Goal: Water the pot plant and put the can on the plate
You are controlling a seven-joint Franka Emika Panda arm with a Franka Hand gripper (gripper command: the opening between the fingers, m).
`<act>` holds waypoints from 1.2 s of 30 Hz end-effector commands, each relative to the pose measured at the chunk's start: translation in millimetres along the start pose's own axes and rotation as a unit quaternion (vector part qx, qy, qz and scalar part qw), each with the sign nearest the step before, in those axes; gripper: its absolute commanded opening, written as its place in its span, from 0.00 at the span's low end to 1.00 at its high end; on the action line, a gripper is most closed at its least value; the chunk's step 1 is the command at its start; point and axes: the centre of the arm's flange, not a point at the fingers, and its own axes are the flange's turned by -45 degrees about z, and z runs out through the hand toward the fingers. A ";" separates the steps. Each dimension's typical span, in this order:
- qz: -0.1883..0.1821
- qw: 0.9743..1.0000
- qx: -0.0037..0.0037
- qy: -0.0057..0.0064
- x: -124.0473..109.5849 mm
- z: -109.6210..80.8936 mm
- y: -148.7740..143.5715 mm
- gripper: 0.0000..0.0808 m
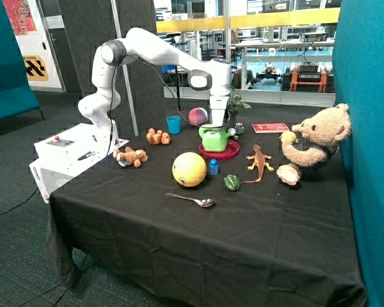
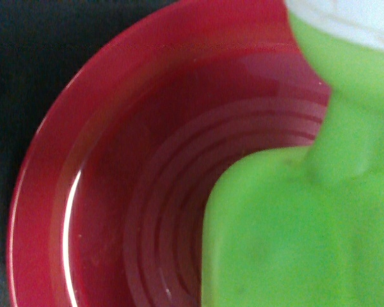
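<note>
The green can (image 1: 214, 139) stands on the magenta plate (image 1: 221, 153) near the middle of the black table. My gripper (image 1: 216, 127) is directly on top of the can, at its handle. The wrist view shows the can's body (image 2: 294, 224) and white-tipped spout (image 2: 345, 16) very close, resting on the plate's ringed surface (image 2: 115, 166). The pot plant (image 1: 235, 104) stands just behind the plate, and its pot is mostly hidden by the gripper and can.
A yellow ball (image 1: 189, 169) and a small blue bottle (image 1: 214, 167) sit in front of the plate. An orange lizard (image 1: 259, 160), a teddy bear (image 1: 313, 144) and a red book (image 1: 270, 127) are beside it. A blue cup (image 1: 173, 124) and a spoon (image 1: 192, 200) lie further off.
</note>
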 end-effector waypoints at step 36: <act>-0.006 1.000 0.000 0.001 -14.1 -25.1 0.5 0.64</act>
